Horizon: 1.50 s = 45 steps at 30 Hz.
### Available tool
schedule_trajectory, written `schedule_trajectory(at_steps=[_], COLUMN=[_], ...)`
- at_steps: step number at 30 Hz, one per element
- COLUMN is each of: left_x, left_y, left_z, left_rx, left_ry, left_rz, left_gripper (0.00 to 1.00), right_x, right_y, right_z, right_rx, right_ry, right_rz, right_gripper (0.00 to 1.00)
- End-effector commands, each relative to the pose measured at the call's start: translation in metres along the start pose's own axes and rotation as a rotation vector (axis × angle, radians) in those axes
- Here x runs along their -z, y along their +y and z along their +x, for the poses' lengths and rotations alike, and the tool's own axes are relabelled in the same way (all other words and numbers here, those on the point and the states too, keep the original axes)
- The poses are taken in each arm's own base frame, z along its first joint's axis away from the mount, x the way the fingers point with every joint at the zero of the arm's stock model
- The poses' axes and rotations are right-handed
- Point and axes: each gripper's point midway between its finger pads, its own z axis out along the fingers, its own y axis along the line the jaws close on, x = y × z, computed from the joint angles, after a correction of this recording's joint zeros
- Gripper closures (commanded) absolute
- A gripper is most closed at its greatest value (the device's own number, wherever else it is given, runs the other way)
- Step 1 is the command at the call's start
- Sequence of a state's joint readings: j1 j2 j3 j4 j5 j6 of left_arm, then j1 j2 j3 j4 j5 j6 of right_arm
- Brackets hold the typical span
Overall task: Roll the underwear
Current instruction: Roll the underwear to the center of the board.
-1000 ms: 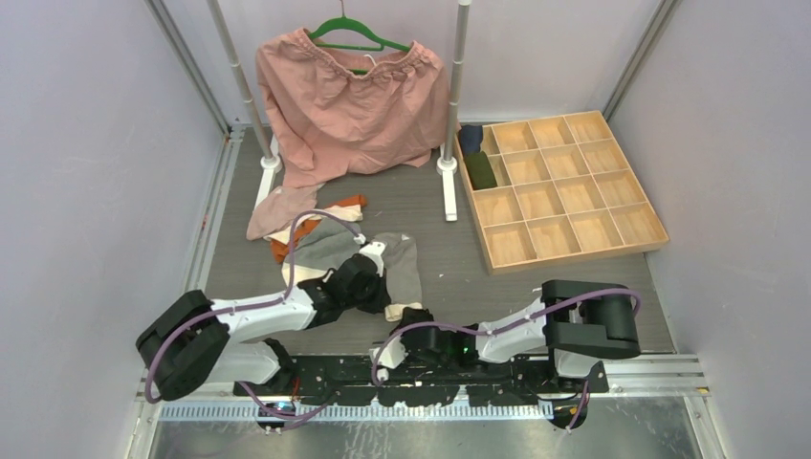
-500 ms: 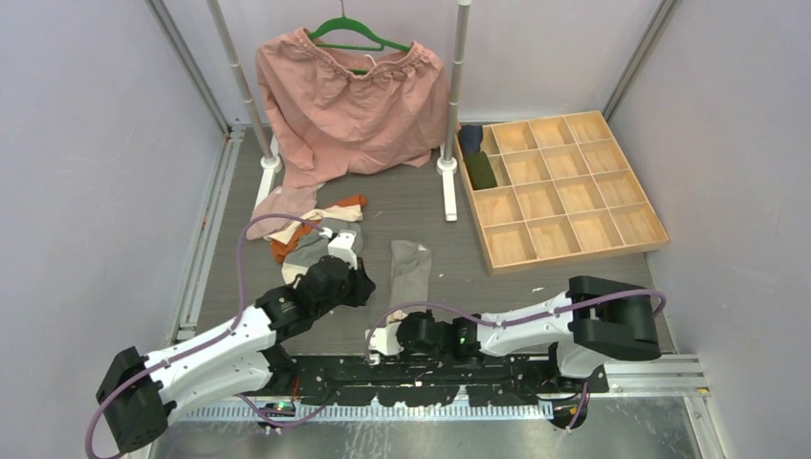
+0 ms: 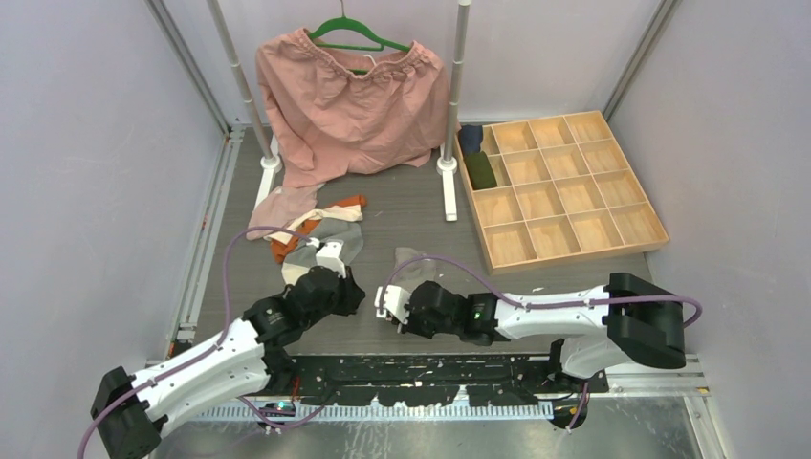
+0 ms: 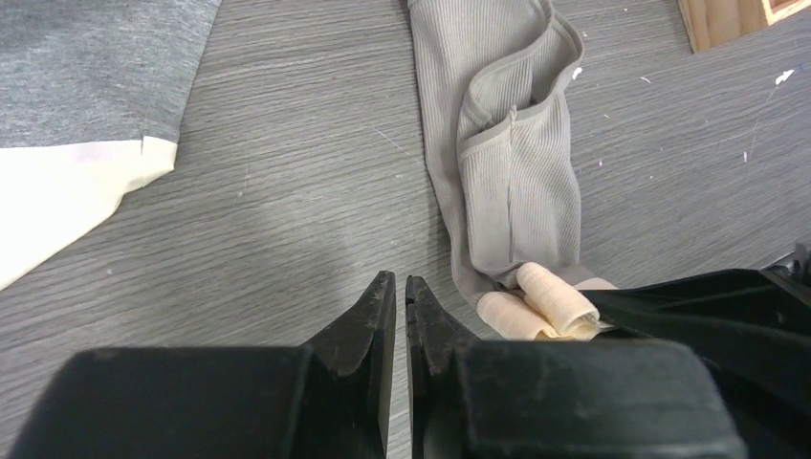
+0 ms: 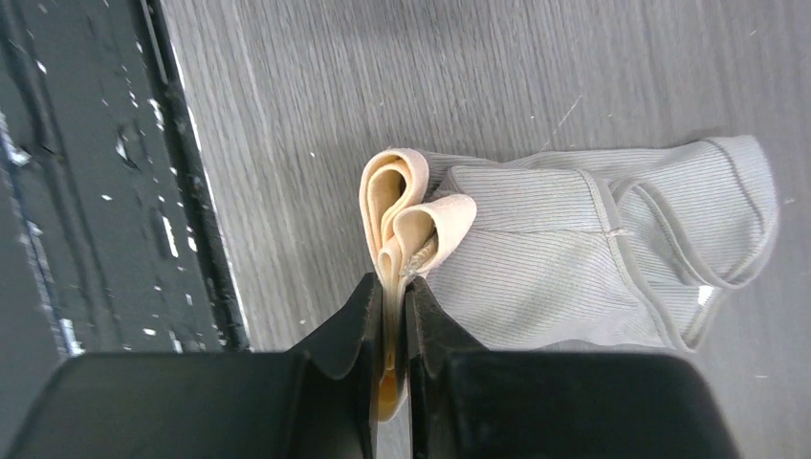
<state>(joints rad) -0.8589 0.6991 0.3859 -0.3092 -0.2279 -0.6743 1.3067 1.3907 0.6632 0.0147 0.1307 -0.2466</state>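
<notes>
A grey ribbed underwear (image 5: 574, 258) lies on the wood-grain table, its cream waistband (image 5: 406, 210) folded over in loops. My right gripper (image 5: 393, 287) is shut on that cream band at the garment's near end. In the top view the same piece (image 3: 413, 260) shows just beyond the right gripper (image 3: 397, 301). My left gripper (image 4: 401, 282) hovers over bare table to the left of the piece (image 4: 507, 143), jaws shut with nothing between them. More underwear (image 3: 316, 234), grey, cream, orange and pink, is piled just beyond the left gripper (image 3: 335, 287).
A wooden compartment tray (image 3: 564, 191) sits at the back right, holding a dark green roll (image 3: 481, 170) and a navy roll (image 3: 470, 137). A salmon-pink garment (image 3: 349, 105) hangs on a green hanger between two rack poles. A black rail (image 3: 430, 368) runs along the near edge.
The left gripper rose and drew back to the left. The right gripper lifted the cream band a little.
</notes>
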Motion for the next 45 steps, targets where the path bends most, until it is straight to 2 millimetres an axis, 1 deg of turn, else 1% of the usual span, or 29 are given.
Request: schedule_trajectory(at_steps=[1, 4, 8, 10, 13, 16, 21, 26, 29, 34, 39, 42, 45], left_x=[0.004, 0.008, 0.011, 0.013, 0.017, 0.021, 0.026, 0.031, 0.031, 0.027, 0.026, 0.025, 0.024], left_y=[-0.002, -0.006, -0.012, -0.016, -0.022, -0.026, -0.033, -0.047, -0.056, -0.068, -0.072, -0.076, -0.080], left_z=[-0.001, 0.002, 0.008, 0.011, 0.013, 0.014, 0.013, 0.016, 0.020, 0.035, 0.046, 0.048, 0.050], left_rx=[0.019, 0.034, 0.062, 0.072, 0.077, 0.070, 0.046, 0.018, 0.001, -0.026, -0.063, -0.075, -0.083], left_ry=[-0.009, 0.001, 0.016, 0.021, 0.020, 0.013, 0.007, 0.029, 0.053, 0.126, 0.165, 0.169, 0.178], left_rz=[0.020, 0.052, 0.102, 0.132, 0.179, 0.215, 0.268, 0.355, 0.410, 0.475, 0.496, 0.514, 0.530], left_gripper=[0.90, 0.91, 0.92, 0.92, 0.92, 0.89, 0.89, 0.89, 0.91, 0.96, 0.96, 0.96, 0.96], right_x=[0.006, 0.006, 0.008, 0.008, 0.005, 0.000, -0.007, -0.013, -0.016, -0.021, -0.028, -0.030, -0.030], right_y=[0.018, 0.029, 0.049, 0.055, 0.058, 0.056, 0.052, 0.052, 0.050, 0.048, 0.047, 0.045, 0.043], right_z=[-0.031, -0.035, -0.040, -0.039, -0.033, -0.024, -0.020, -0.013, -0.002, 0.022, 0.044, 0.051, 0.054], right_rx=[-0.233, -0.320, -0.401, -0.463, -0.550, -0.611, -0.743, -0.839, -0.873, -0.925, -0.946, -0.951, -0.953], right_ry=[-0.083, -0.090, -0.102, -0.094, -0.059, -0.031, -0.003, 0.022, 0.047, 0.115, 0.190, 0.210, 0.214], right_rz=[-0.145, -0.214, -0.328, -0.359, -0.377, -0.372, -0.384, -0.396, -0.365, -0.303, -0.253, -0.237, -0.228], right_gripper=[0.99, 0.99, 0.99, 0.99, 0.99, 0.99, 0.99, 0.99, 0.99, 0.99, 0.99, 0.99, 0.96])
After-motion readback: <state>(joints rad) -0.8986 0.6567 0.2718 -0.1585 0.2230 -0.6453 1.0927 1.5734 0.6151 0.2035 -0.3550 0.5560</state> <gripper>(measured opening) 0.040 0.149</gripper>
